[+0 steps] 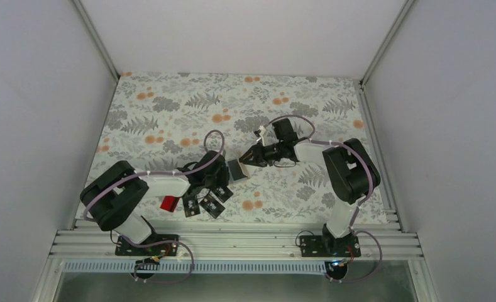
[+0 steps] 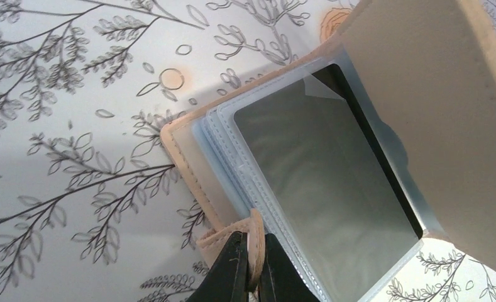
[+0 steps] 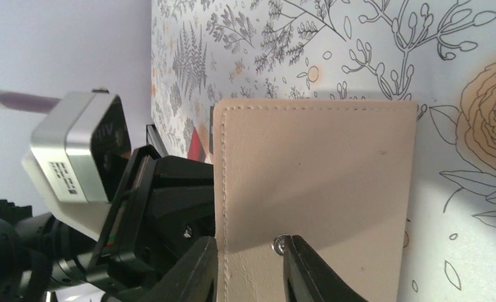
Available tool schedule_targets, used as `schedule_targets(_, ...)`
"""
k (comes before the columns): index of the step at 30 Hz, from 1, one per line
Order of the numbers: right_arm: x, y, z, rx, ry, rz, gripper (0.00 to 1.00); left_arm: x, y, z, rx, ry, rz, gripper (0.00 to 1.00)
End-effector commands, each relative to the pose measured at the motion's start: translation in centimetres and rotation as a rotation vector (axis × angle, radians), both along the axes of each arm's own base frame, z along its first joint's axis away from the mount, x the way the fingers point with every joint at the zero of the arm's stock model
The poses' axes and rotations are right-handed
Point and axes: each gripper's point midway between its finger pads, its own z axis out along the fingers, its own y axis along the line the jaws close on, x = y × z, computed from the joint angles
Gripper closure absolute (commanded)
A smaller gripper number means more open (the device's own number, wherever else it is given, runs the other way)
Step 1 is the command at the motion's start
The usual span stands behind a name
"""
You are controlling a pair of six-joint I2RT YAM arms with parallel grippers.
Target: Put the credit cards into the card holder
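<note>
From above, the holder (image 1: pixel 237 170) lies on the tabletop (image 1: pixel 170 107) between my two tools, which meet at it from either side. Only that view shows the cards (image 1: pixel 212 204) clearly. The black ones lie on the tabletop just beside my left arm, with a red card (image 1: pixel 169 203) at their left, all outside the holder.

My left tool (image 2: pixel 253 277) is pressed together on the holder's tan strap. Its camera shows the inside: light blue pockets with a clear sleeve on top, and the tan cover lifted at the right. A dark strip runs along the sleeve's far edge; I cannot tell what it is.

My right tool (image 3: pixel 248 264) sees the cover's stitched outer face. Its fingers stand part spread at the cover's edge, one beside the stitching, one over the face. I cannot tell whether they grip it.
</note>
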Motion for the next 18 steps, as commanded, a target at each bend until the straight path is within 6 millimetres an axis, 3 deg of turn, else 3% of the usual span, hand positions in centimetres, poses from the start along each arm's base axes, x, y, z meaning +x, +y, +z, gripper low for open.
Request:
schedule_targets(1,-0.3,0.0,-0.6,0.015,-0.002,0.015,0.74,1.1,-1.9,1.1,-0.035,-0.053,-0.066,0.97)
schedule_targets(11,-1.1,-0.7,-2.9,-0.03,0.022,0.008,0.75,2.3,-4.5,1.6,-0.058,-0.078,-0.146,0.97)
schedule_targets(18,-0.3,-1.5,-6.5,-0.142,0.03,-0.03,0.94,2.7,-4.6,2.2,-0.034,-0.077,-0.152,0.97)
